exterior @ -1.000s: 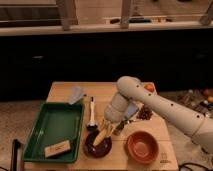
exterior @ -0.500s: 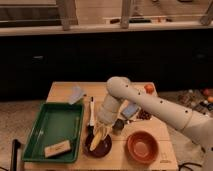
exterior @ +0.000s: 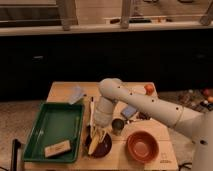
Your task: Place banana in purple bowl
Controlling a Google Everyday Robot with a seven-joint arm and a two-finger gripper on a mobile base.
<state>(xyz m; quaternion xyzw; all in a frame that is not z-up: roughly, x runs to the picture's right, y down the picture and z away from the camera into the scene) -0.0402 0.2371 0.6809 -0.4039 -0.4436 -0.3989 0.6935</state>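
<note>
Your gripper (exterior: 97, 134): down low over the purple bowl (exterior: 103, 149), near the worktop's (exterior: 62, 90) front edge. The jaws are clamped.
Banana (exterior: 94, 144): pale yellow, tilted, lower end above the purple bowl, directly beneath the gripper.
Orange-brown bowl (exterior: 142, 146): beside the purple bowl, not touching it.
Green tray (exterior: 50, 124): on the bowl's other side, holding a tan block (exterior: 57, 148).
Small dark can (exterior: 117, 126): just behind the two bowls.

One raised camera looks down across my bench (exterior: 62, 92) from its near side, fairly close; my gripper (exterior: 97, 135) hangs low-centre, over the purple bowl (exterior: 103, 148).
</note>
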